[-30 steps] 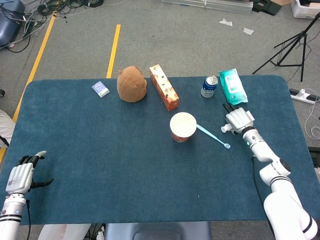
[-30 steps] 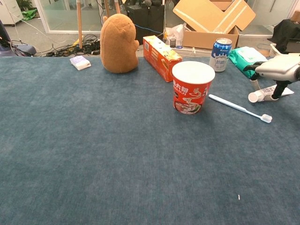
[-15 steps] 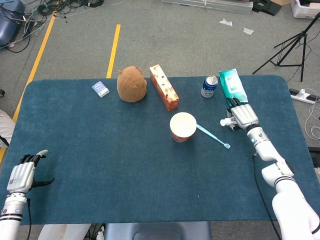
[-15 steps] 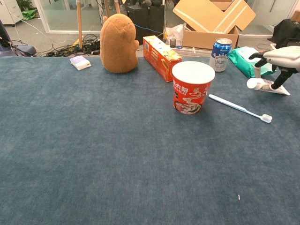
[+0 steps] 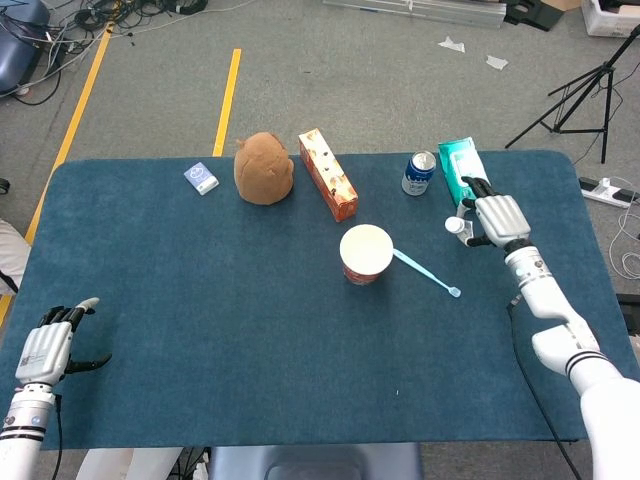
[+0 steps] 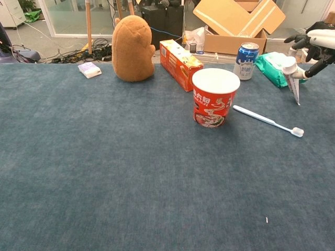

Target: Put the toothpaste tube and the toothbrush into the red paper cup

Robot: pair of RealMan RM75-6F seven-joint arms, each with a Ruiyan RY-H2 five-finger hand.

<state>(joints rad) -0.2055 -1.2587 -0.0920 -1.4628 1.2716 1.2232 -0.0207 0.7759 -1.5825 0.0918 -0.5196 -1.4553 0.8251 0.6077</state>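
Head view: right hand point(image 5: 497, 220) pinches the toothpaste tube point(image 5: 458, 227) at the bench's right side — red paper cup point(image 5: 366, 253) lies to its left, toothbrush point(image 5: 426, 272) between them. Left hand point(image 5: 45, 348) spread, well apart.

Chest view: tube hangs cap-up, tail down, clear of the bench point(image 6: 104, 167) — cup mouth lower, leftward.

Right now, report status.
Right robot hand holds toothpaste tube, lifted. Left robot hand open, idle. Toothbrush on table beside red paper cup. Cup mouth unobstructed.
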